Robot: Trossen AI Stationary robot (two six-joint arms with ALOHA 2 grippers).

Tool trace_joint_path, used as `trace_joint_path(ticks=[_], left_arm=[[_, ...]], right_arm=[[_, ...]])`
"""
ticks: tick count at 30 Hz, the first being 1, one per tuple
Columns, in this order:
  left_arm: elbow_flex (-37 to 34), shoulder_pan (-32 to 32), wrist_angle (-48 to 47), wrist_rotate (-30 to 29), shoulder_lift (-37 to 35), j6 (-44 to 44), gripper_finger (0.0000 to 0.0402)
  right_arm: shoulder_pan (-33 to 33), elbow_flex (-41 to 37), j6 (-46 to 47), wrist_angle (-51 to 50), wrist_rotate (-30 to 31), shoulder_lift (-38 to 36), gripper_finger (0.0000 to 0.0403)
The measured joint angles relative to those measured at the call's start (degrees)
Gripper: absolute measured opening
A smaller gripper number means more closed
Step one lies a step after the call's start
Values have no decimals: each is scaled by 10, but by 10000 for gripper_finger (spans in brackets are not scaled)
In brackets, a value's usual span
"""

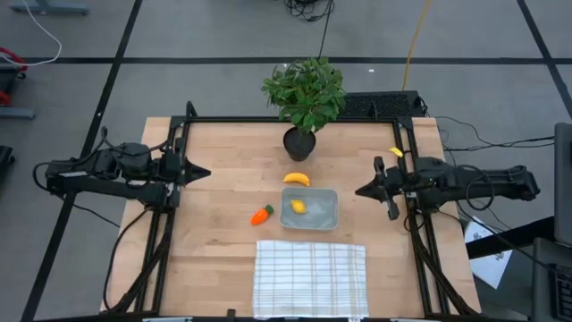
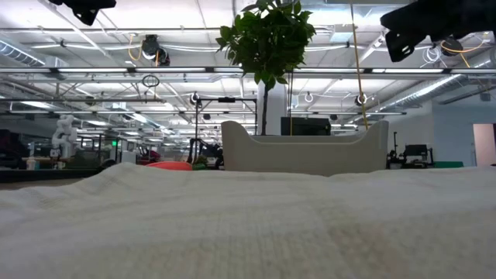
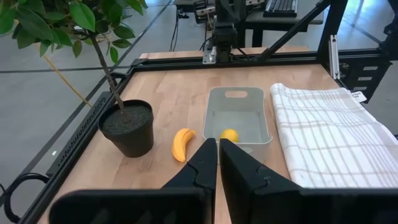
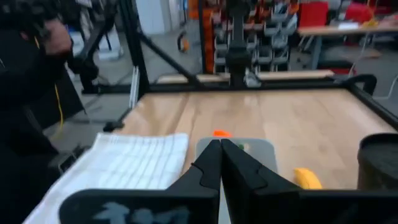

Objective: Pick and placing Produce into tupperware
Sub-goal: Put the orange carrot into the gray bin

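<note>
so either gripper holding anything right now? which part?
Nothing held. The left gripper and right gripper are both shut on nothing at the table's sides. The lemon lies in the tupperware; banana and carrot lie outside.

Plant [image 1: 305, 92] crowds banana [image 1: 297, 179]; carrot [image 1: 261, 215] side clear.

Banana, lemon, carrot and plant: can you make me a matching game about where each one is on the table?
Things:
1. banana
2. lemon
3. carrot
4. potted plant

Places:
A. on the bare wood, on the left arm's side of the tupperware
B. at the table's far edge, in a black pot
C. inside the tupperware
D. on the wood between the pot and the tupperware

Pairs: 1-D, 2-C, 3-A, 4-B
</note>
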Motion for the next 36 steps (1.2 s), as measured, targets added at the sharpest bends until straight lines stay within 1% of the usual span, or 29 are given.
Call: trace_joint_path(ticks=[7,15,18,22,27,31,36], left_arm=[[0,0,0,0,0,0,24],[0,0,-2,0,0,0,24],[-1,0,-11,5,1,-18,24],[-15,0,-4,15,18,-26,24],[-28,0,51,15,65,-18,24],[-29,0,116,16,106,3,24],[-29,0,213,16,132,17,24]], right_arm=[[0,-56,22,92,0,-28,0],[0,-93,21,92,0,-60,0],[0,-104,28,93,0,-71,0],[0,-116,30,93,0,-73,0],[0,-119,23,97,0,-73,0],[0,-119,11,110,0,-73,0],[0,-119,-18,119,0,-74,0]])
